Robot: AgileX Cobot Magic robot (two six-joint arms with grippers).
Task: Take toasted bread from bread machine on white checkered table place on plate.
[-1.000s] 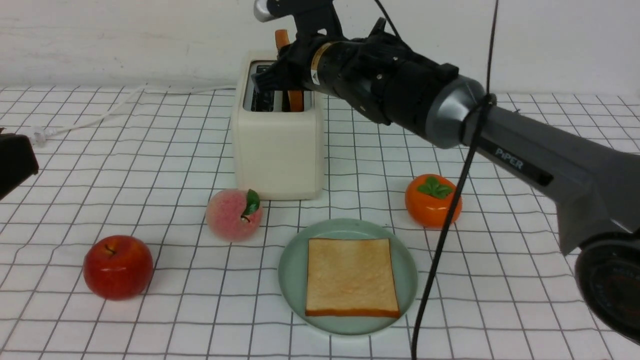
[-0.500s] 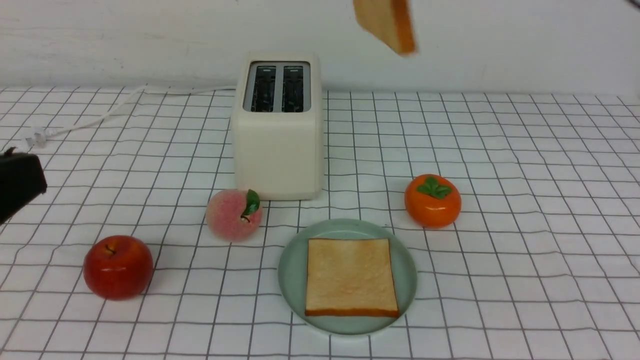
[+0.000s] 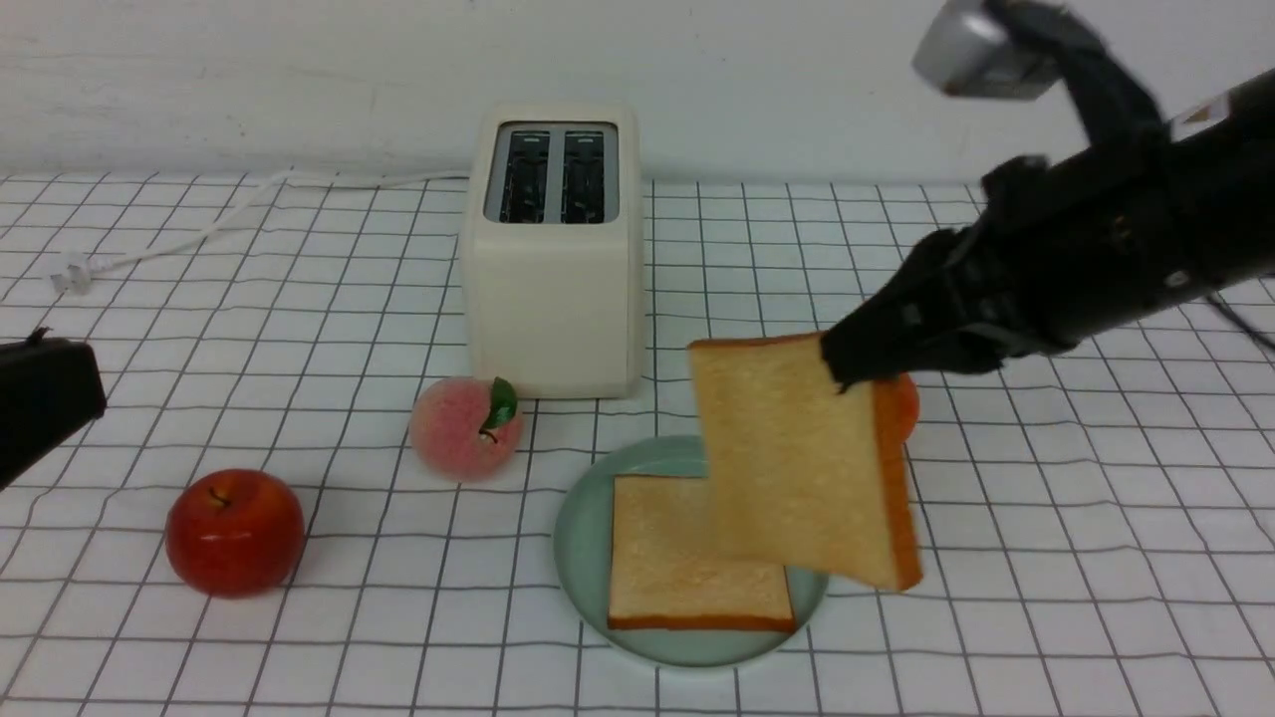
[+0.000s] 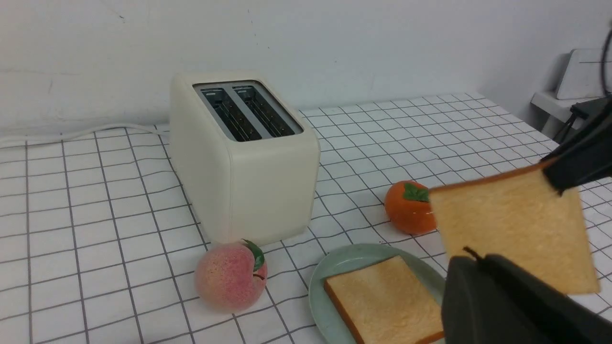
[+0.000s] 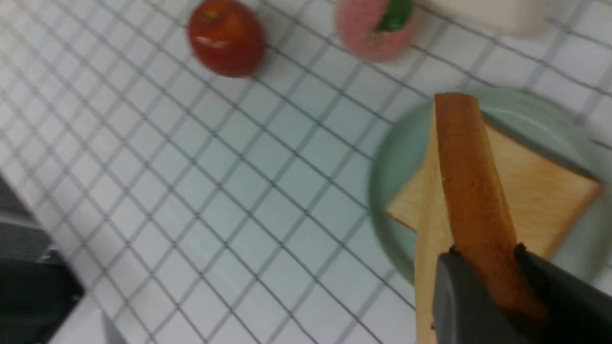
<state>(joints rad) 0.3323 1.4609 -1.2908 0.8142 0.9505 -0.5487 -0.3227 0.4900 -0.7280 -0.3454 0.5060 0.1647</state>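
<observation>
Toasted bread (image 3: 797,458), square, golden, crusty, pinched by right pincer (image 3: 847,366) above round plate (image 3: 583,543).

Front cam: robot side, centred, faces forward across white grid-lined worktop (image 3: 299,299), mid-range. Left wrist: low, oblique, nearer boxy cream toaster (image 4: 248,181). Right wrist: steep downward, close, blurred. All three share round mint-green plate (image 3: 583,533).

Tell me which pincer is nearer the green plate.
Right. The right pincer hangs over the plate, on its right side, gripping a toast slice above it. The left pincer sits far to the left, beyond the red apple.
</observation>
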